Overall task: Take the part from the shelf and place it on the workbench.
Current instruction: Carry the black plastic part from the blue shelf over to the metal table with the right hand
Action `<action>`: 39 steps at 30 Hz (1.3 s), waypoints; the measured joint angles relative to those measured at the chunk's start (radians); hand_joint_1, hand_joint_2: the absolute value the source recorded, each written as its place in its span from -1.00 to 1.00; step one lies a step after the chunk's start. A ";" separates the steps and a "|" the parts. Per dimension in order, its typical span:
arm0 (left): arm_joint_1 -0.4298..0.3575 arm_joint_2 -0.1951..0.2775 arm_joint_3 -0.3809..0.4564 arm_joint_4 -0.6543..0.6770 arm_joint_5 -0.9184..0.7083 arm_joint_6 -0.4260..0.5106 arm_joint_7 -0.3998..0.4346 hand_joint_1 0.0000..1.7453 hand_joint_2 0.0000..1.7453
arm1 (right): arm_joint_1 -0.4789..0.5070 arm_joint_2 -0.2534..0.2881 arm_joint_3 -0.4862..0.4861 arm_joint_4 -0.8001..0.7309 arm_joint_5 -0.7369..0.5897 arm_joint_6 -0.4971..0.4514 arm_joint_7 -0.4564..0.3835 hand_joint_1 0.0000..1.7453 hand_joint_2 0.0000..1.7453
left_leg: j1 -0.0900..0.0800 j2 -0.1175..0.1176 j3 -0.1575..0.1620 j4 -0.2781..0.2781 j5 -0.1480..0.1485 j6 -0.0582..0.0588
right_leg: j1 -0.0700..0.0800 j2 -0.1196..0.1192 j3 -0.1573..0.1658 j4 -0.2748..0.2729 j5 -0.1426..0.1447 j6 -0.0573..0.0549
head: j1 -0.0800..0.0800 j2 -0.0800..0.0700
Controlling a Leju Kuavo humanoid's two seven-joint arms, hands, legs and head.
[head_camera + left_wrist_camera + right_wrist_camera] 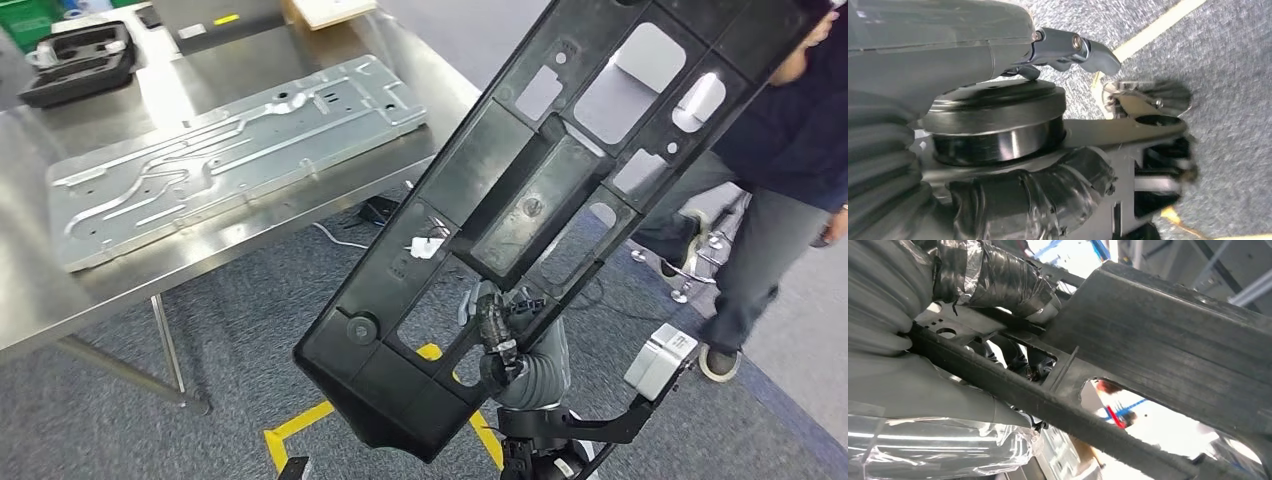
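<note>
The part [560, 190] is a long black plastic panel with several cutouts, held up in the air and tilted from lower left to upper right. My right hand [505, 335] grips it from underneath near its lower end, fingers hooked through a cutout. In the right wrist view the part's ribbed bar [1168, 345] crosses the picture and my right hand [993, 280] is wrapped around it. The steel workbench [60, 300] stands to the left of the part. My left hand [948, 60] hangs over grey carpet with nothing in it.
A large pressed metal plate [230, 150] lies across the workbench, and a black moulded tray [80, 60] sits at its far left corner. A person [780, 150] stands close on the right, by the part's upper end. Yellow tape [300, 425] marks the carpet.
</note>
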 joint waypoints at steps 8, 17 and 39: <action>-0.003 0.003 0.000 0.000 0.028 -0.004 -0.035 -1.00 1.00 | 0.001 0.000 0.000 0.000 0.002 0.000 0.003 0.90 1.00 | -0.016 0.081 0.112 -0.204 0.092 0.027 | 0.011 -0.086 0.017 -0.001 -0.017 0.013 | 0.001 0.000; -0.001 0.002 0.000 0.000 0.021 -0.006 -0.059 -1.00 1.00 | 0.006 -0.004 0.000 0.000 0.002 -0.001 0.002 0.90 1.00 | -0.007 -0.016 0.123 -0.228 0.106 0.062 | 0.006 0.006 -0.109 0.263 -0.137 0.042 | 0.013 0.000; 0.000 0.001 0.000 0.000 0.018 0.012 -0.080 -1.00 1.00 | 0.023 -0.007 0.000 -0.022 -0.135 0.068 -0.076 0.90 1.00 | -0.019 0.027 0.089 -0.194 0.104 0.035 | 0.005 -0.005 0.074 -0.010 -0.069 0.022 | 0.008 0.000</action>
